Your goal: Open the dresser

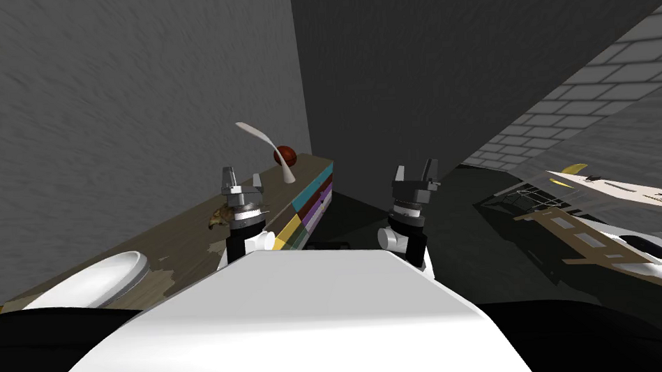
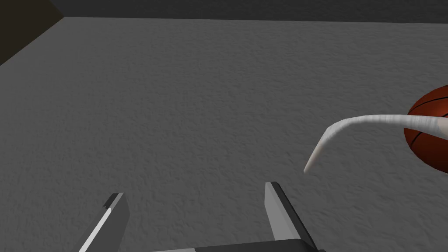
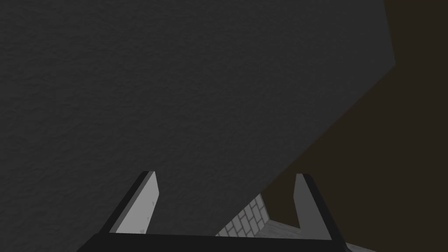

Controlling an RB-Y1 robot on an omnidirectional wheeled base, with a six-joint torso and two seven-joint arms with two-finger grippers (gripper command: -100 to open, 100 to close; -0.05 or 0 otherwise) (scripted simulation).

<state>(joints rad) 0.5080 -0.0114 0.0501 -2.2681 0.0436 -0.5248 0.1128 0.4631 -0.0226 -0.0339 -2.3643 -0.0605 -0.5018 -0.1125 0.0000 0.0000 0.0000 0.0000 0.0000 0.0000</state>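
Observation:
The dresser [image 1: 185,246] runs along the left wall, with a worn brown top and drawer fronts [image 1: 314,195] in teal, purple and yellow on its right side. My left gripper [image 1: 242,179] hangs open over the dresser top, fingers pointing at the wall, nothing between them. In the left wrist view the same gripper [image 2: 194,210] faces a grey wall. My right gripper [image 1: 415,172] is open too, held over the dark floor to the right of the dresser, off the drawer fronts. Its wrist view shows the open fingers [image 3: 140,205] before a dark wall.
On the dresser top stand a curved white ornament [image 1: 268,145], a reddish-brown ball [image 1: 286,155], a small brown figure [image 1: 219,217] and a white dish [image 1: 93,281]. A bed-like piece with a wooden frame [image 1: 583,236] lies at the right. A brick wall [image 1: 564,114] rises beyond it.

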